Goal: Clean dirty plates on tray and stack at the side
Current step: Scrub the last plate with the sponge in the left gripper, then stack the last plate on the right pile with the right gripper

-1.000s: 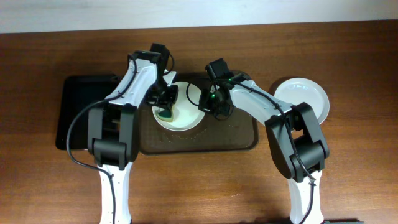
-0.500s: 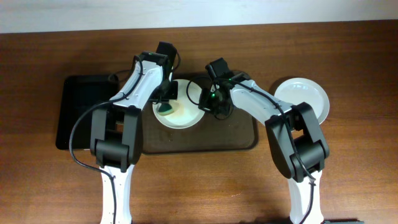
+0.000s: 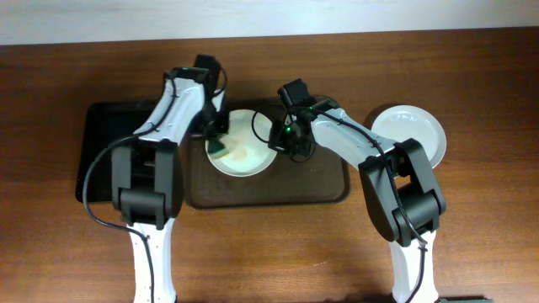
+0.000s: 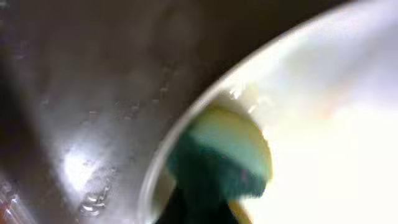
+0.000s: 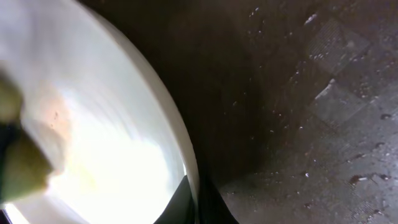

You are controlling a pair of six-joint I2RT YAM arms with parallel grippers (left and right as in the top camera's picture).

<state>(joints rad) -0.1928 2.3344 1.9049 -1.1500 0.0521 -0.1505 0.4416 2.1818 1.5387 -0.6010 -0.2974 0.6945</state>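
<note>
A white dirty plate with a faint orange smear lies on the dark brown tray. My left gripper is shut on a green-and-yellow sponge and presses it on the plate's left edge. The left wrist view shows the sponge on the plate, beside the rim. My right gripper is shut on the plate's right rim. In the right wrist view its fingers pinch the rim of the plate. A white plate sits on the table at the right.
A smaller glossy black tray lies to the left of the brown tray. The brown tray's textured floor is wet with droplets. The table's far edge meets a pale wall behind both arms.
My left gripper has moved the sponge from the plate's lower left to its left edge. The right gripper and the plate have stayed put.
</note>
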